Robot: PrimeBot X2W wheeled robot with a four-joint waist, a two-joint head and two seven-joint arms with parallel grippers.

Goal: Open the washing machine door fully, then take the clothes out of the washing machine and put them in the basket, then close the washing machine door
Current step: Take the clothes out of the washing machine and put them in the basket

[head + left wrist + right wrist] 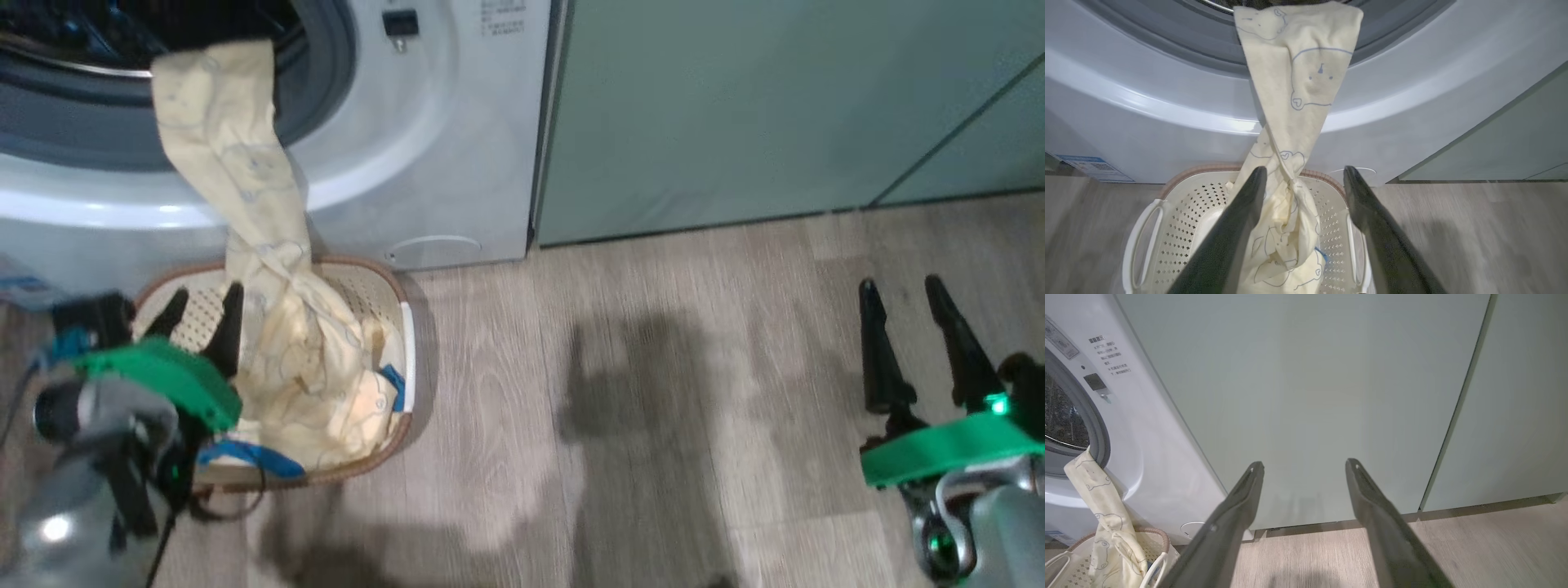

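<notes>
Head view: pale cream-yellow soft garment (245, 196) hangs from the opening of the big white front-loading washer (441, 147) into the cream perforated plastic basket (390, 287). Left gripper (206, 292) spread just beside it; right gripper (900, 283) spread, empty, well apart.

Left wrist view: cloth shows through the gap between its fingers (1237, 232), unpinched. Suggest pinching the twisted neck and drawing outward until the top clears the drum.

Right wrist view: flat sage-green cabinet door (1310, 396) ahead.

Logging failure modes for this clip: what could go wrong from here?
1. The clothes hang from the washing machine opening into the basket; shutting the washing machine door now would likely trap them.
2. The left gripper is open and holds nothing, so a poor regrasp could spill the cloth onto the floor.
</notes>
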